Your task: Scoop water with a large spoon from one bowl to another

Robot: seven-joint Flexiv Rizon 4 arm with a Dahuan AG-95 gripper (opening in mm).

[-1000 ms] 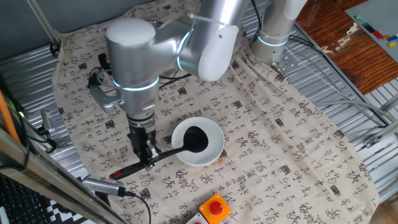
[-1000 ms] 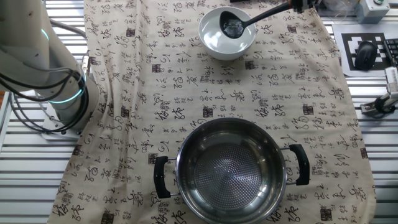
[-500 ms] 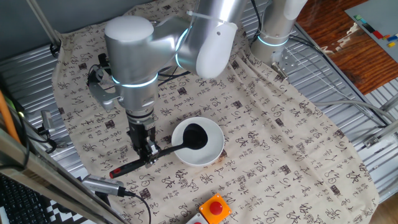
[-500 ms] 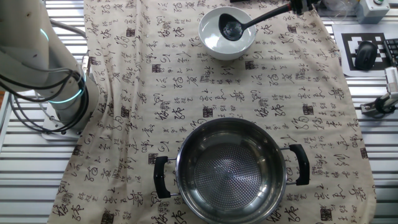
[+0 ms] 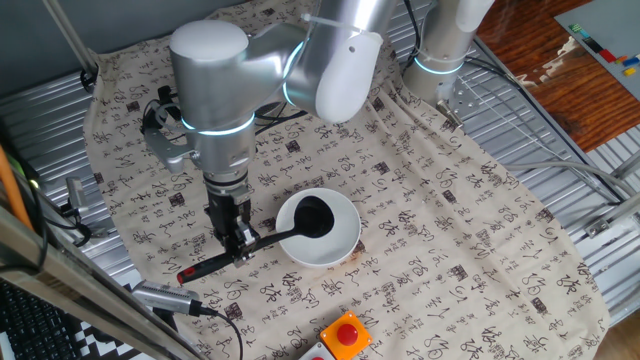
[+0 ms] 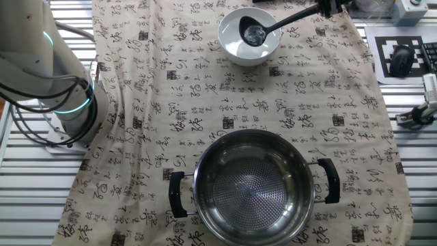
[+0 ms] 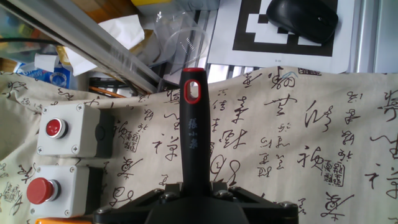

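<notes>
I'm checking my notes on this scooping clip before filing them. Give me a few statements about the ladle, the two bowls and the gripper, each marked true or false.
1. The ladle's cup sits inside the white bowl. True.
2. The gripper is open and clear of the ladle. False: it is shut on the ladle's handle.
3. The steel bowl has two black side handles. True.
4. The ladle's cup is over the steel bowl. False: it is in the white bowl, well apart from the steel one.
5. The handle's tip is ringed in red. True.
</notes>
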